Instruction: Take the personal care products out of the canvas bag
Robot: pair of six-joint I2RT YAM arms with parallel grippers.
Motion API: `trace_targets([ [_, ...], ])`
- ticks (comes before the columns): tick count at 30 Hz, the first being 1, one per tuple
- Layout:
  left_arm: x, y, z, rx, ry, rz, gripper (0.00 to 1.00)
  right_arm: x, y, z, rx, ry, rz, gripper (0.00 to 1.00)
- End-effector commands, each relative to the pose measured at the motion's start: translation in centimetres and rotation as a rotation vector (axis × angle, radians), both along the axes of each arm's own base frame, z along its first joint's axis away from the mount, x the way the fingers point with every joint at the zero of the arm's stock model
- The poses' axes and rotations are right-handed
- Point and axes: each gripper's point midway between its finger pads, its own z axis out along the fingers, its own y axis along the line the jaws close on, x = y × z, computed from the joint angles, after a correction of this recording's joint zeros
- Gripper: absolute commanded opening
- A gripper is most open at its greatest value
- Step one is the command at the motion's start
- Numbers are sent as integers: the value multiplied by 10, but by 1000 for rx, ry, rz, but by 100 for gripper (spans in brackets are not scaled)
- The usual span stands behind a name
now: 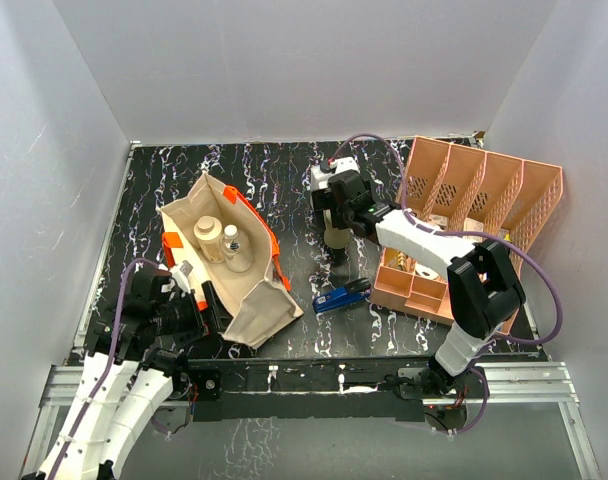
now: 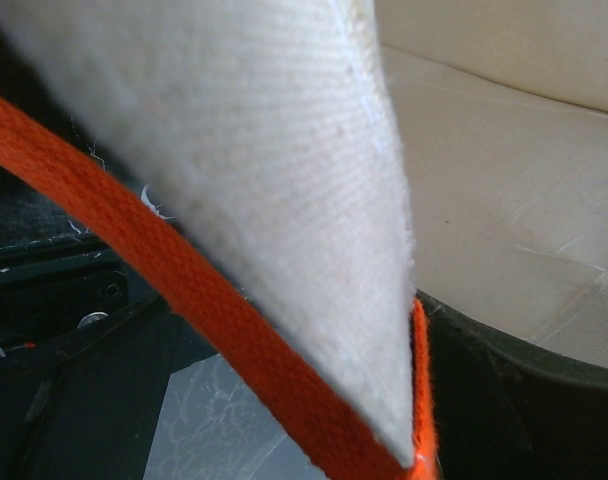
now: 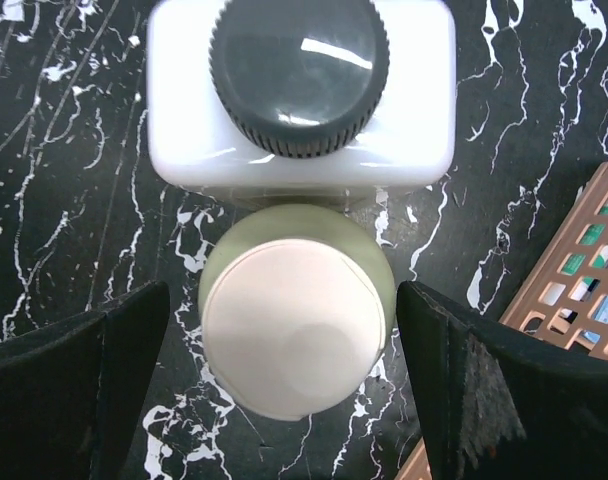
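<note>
Right arm is out over the far middle of the black marbled table [image 1: 284, 190], and the right gripper [image 1: 336, 238] hangs straight over the olive-tan cylinder [image 3: 294, 310], which stands upright on the table with its pale cap showing. The black fingers [image 3: 79, 390] sit spread on either side of it, not pinching, with a strip of table showing on the left side. Just beyond, touching or nearly so, stands a white squarish bottle [image 3: 299, 95] with a black cap. To the right sits the salmon-pink organizer [image 1: 484, 185], with a blue-black stapler [image 1: 341, 297] lying near its near-left corner. Over on the left the canvas bag [image 1: 264, 310] lies open, the cream cylinder [image 1: 209, 237] and a clear bottle [image 1: 232, 240] inside it. The left gripper [image 1: 206, 300] is down at the bag's near edge; its wrist view is filled by cloth and an orange strap [image 2: 184, 290], so I can't tell how its fingers stand.
</note>
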Motion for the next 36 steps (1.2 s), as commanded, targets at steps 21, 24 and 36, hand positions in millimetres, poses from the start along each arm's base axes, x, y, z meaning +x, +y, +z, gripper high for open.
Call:
trace_targets([
  [21, 0, 15, -10, 43, -18, 132, 82, -88, 167, 223, 237, -300, 406, 94],
  [24, 1, 15, -9, 44, -32, 124, 82, -110, 208, 233, 263, -306, 498, 93],
  [36, 12, 14, -8, 38, -95, 113, 82, -118, 277, 135, 49, -200, 521, 80],
])
